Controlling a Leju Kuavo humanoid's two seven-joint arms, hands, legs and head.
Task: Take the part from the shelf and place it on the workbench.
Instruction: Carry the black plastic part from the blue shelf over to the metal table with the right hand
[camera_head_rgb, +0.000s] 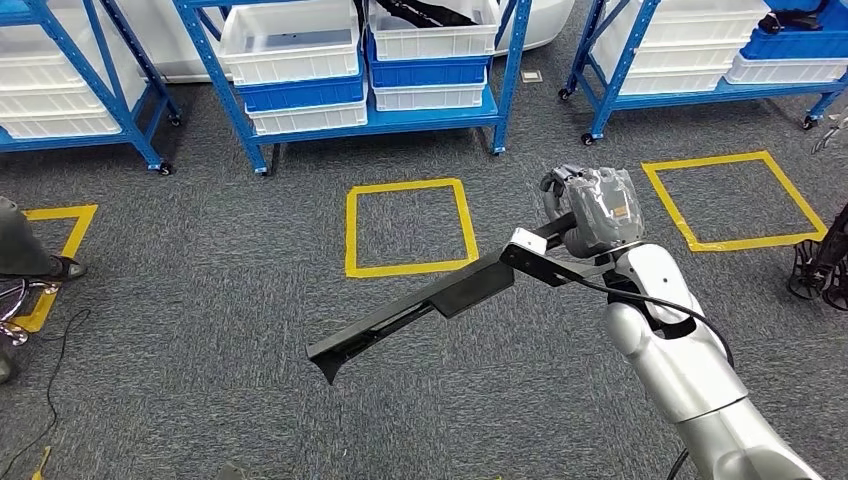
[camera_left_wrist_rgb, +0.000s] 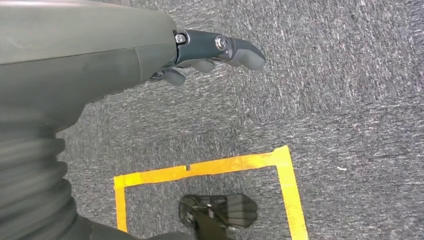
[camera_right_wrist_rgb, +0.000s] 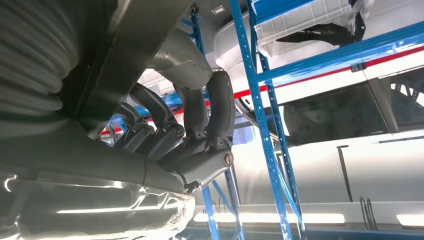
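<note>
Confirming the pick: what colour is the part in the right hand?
Black part, right hand; head view.

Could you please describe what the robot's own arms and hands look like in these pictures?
The right arm has glossy silver rounded shells with dark gaps at the joints and a black cable running along it. The right hand is grey under a clear, crinkled plastic cover. The left hand has a smooth grey shell, a ribbed grey cover behind it and dark fingers with silver screws.

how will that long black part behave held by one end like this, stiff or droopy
Probably stiff: the black part juts out straight from the right hand with no visible sag. Likely light for its length, since it looks thin and one hand carries it. Held at one end, it may lever and twist in the grip, and its far tip could catch on the shelf.
</note>
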